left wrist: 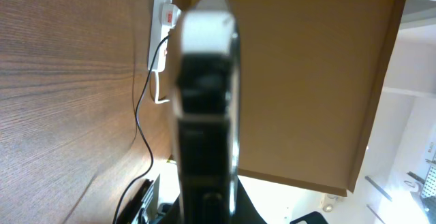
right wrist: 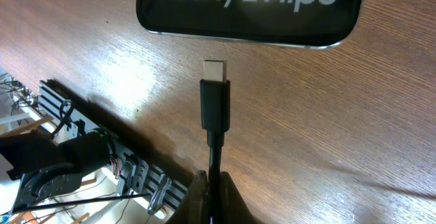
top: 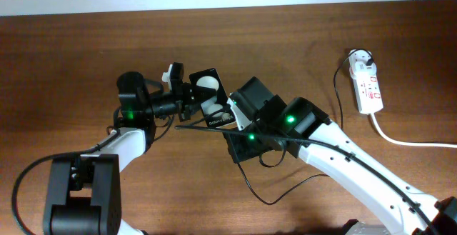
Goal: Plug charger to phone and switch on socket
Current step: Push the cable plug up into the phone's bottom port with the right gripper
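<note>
My left gripper (top: 191, 96) is shut on the phone (top: 216, 93), a black slab with white spots held tilted above the table. The left wrist view shows the phone (left wrist: 204, 115) edge-on between the jaws (left wrist: 204, 207). My right gripper (top: 234, 119) is shut on the charger cable (top: 265, 201) just behind its connector. In the right wrist view the connector tip (right wrist: 215, 98) points at the phone's lettered bottom edge (right wrist: 248, 6), a small gap apart, with the jaws (right wrist: 214, 183) pinching the cable. The socket (top: 368, 85) lies at the far right.
The socket's thick white cord (top: 407, 141) runs off to the right edge. The socket also shows in the left wrist view (left wrist: 163, 20), with the thin black cable (left wrist: 139, 115) trailing from it. A brown board (left wrist: 306, 81) stands behind the phone there.
</note>
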Controlling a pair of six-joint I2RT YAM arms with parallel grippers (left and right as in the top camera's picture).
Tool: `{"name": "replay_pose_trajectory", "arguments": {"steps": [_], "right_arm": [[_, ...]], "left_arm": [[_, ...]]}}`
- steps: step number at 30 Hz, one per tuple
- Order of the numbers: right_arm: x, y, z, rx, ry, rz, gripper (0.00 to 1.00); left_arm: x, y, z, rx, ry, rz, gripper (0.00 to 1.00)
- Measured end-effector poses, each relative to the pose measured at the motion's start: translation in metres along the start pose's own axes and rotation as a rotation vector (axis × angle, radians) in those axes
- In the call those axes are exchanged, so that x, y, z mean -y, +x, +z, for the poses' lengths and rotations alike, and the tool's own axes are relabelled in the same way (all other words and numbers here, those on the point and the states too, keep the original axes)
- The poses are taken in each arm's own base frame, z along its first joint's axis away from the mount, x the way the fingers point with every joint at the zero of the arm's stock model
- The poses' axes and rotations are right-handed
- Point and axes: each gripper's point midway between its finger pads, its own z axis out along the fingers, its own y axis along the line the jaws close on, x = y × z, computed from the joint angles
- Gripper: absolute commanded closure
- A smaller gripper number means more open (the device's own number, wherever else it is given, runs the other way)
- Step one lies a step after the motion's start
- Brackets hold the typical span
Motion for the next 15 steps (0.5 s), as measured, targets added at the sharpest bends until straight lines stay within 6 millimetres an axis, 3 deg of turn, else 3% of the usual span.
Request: {"name": "replay_pose_trajectory", "arguments": {"steps": [15], "right_arm": [[-0.002,-0.0026,0.0,0.01,-0.009,0.062,0.96]], "left_arm": [[0.0006,0.0039,0.0,-0.023,0.004,-0.003,1.0]]}}
